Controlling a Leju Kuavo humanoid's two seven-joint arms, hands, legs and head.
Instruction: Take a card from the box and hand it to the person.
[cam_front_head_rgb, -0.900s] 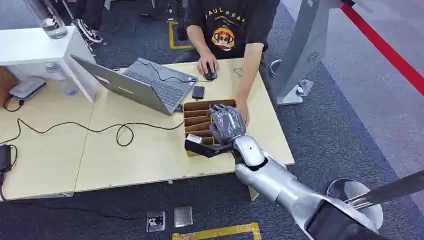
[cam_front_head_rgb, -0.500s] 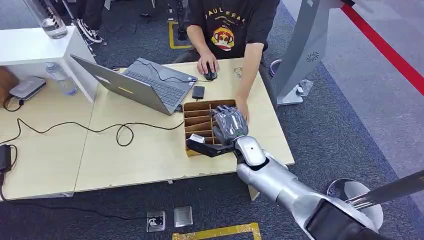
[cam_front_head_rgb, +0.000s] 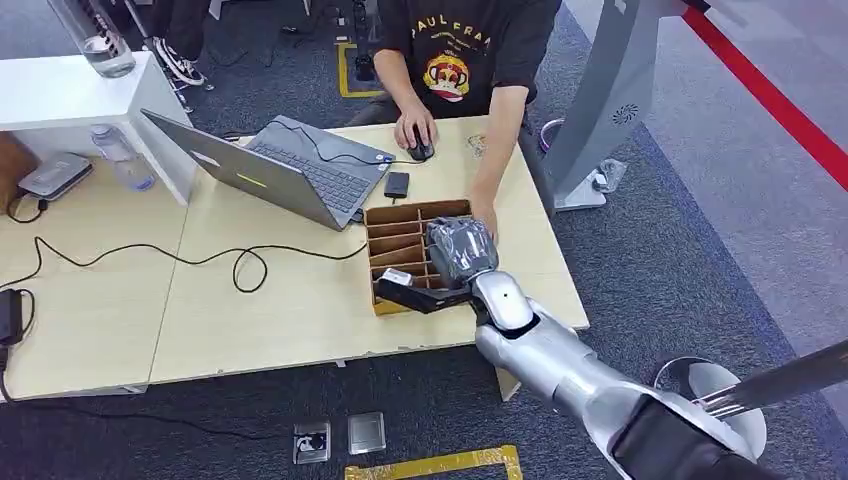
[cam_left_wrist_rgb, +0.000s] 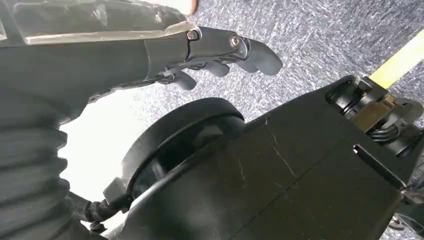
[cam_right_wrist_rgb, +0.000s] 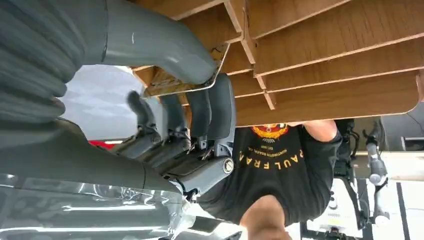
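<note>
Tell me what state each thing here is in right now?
Laptop: lid open.
Wooden box: open on top, divided into slots.
Card: pinched between thumb and fingers of the right hand.
Left hand: holding nothing, fingers loosely curled.
Plastic bottle: upright.

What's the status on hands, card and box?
Right hand in the box, pinching a card. Left hand hanging, holding nothing. Person's hand rests beside the box.

My right hand (cam_front_head_rgb: 458, 250) is over the box (cam_front_head_rgb: 400, 222) on the table (cam_front_head_rgb: 300, 310). The laptop (cam_front_head_rgb: 290, 170) lies at ten o'clock of the box, the person (cam_front_head_rgb: 460, 50) at twelve, behind the table
</note>
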